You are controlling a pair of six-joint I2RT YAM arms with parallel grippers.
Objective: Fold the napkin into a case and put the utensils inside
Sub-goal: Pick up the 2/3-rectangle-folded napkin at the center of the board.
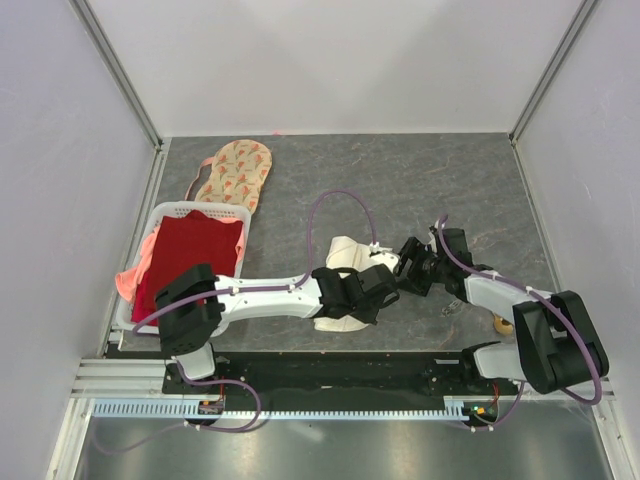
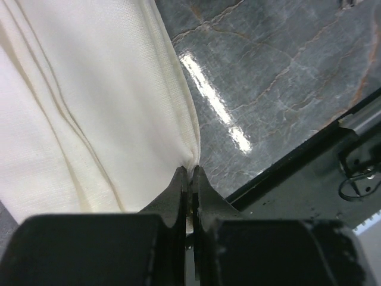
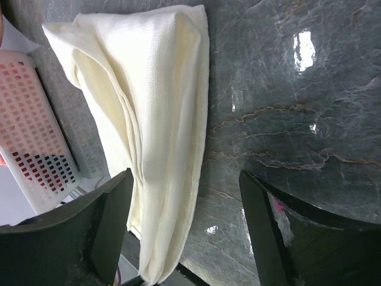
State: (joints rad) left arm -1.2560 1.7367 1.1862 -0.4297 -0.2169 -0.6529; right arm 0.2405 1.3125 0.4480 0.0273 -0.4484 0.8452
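Observation:
The cream-white napkin [image 1: 343, 252] lies bunched in long folds at the table's middle front. My left gripper [image 1: 352, 300] is over it and hides its middle. In the left wrist view the left gripper [image 2: 190, 171] is shut on an edge of the napkin [image 2: 89, 101]. My right gripper [image 1: 397, 266] is just to the right of the cloth and is open. In the right wrist view the right gripper [image 3: 184, 220] has its jaws wide apart, with the napkin [image 3: 161, 113] partly between them, by the left finger. A small gold-coloured piece [image 1: 497, 322] lies by the right arm. No fork or spoon shape is clear.
A white basket [image 1: 160, 222] with a red cloth [image 1: 192, 258] stands at the left; it also shows in the right wrist view [image 3: 36, 137]. A peach floral-print cloth [image 1: 236, 172] lies behind it. The black front rail [image 2: 309, 155] runs close to the napkin.

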